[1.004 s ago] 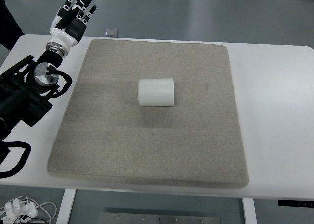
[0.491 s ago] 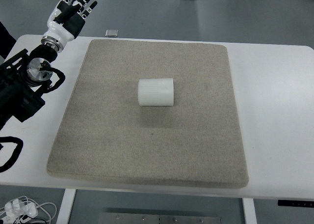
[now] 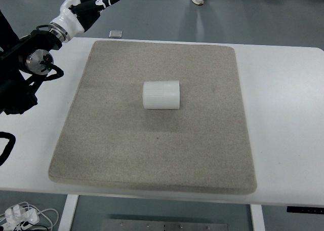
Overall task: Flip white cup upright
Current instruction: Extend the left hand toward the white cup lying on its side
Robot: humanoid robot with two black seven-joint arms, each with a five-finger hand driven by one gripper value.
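On the grey mat [image 3: 152, 155], white cup [image 3: 161, 95] lies sideways, apparently well apart from left hand [image 3: 87, 8].

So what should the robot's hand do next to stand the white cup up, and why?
Probably bring the left hand in over the mat toward the white cup. The cup lies on its side mid-mat, untouched, while the hand hovers open at the table's far left corner, well apart from it.

Cup [image 3: 161, 94] lying on its side at the middle of mat [image 3: 152, 155], on table [image 3: 283, 119]. Left hand [image 3: 88, 5] beyond the mat's far-left corner.
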